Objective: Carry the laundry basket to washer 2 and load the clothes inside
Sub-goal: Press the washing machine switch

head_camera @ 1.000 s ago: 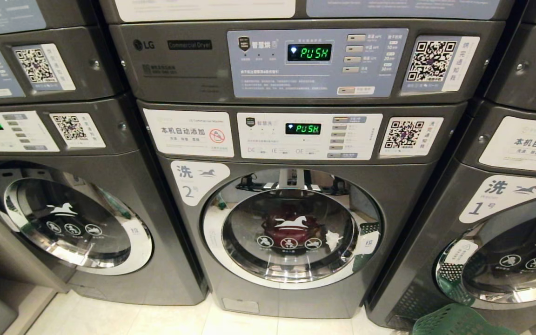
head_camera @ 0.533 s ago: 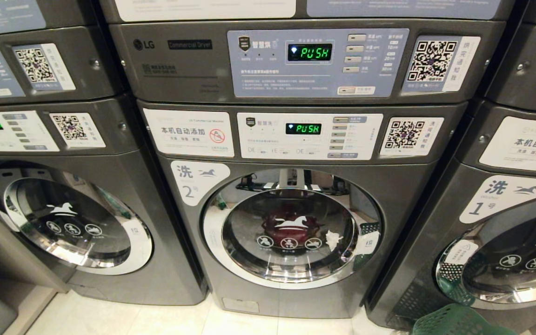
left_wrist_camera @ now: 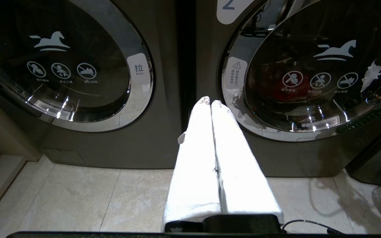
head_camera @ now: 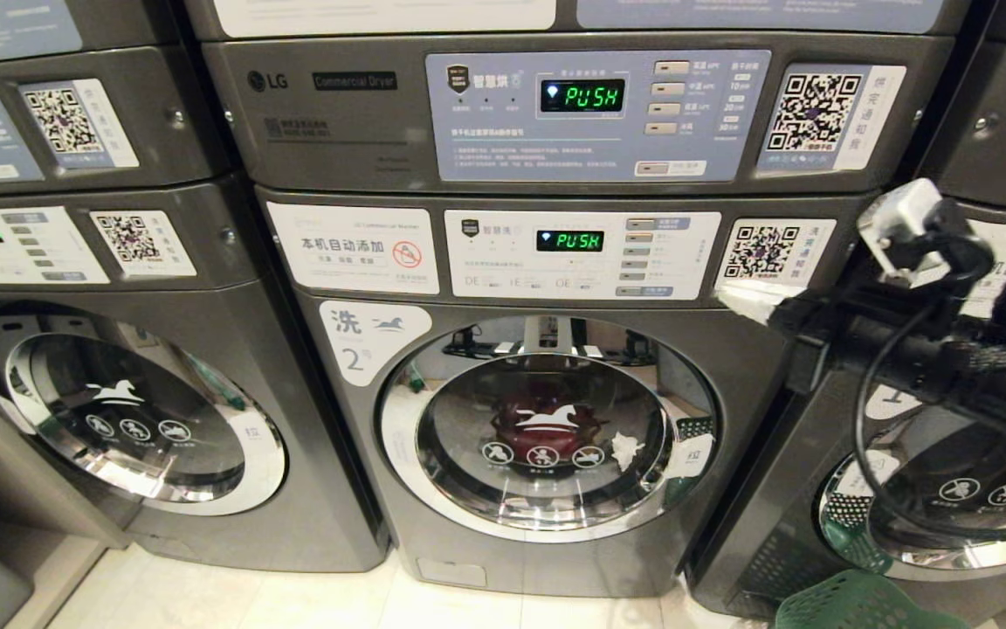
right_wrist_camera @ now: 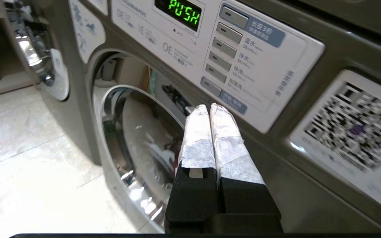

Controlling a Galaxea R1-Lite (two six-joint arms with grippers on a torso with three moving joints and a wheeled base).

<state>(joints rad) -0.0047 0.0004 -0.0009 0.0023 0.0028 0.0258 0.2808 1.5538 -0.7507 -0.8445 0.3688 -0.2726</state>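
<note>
You're at the button-pressing step: right gripper [head_camera: 743, 301], jaws shut and empty, nears washer 2 [head_camera: 547, 419]; next, bring them, still shut, to its panel buttons.

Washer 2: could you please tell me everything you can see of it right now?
Washer 2 is a dark grey front-loader standing on pale floor tiles between two like machines, beneath a stacked dryer. Its round chrome-rimmed glass door is shut, with something dark red behind the glass. A white label bears a horse and the numeral 2. The panel display reads PUSH in green. Nothing visibly touches it.
</note>
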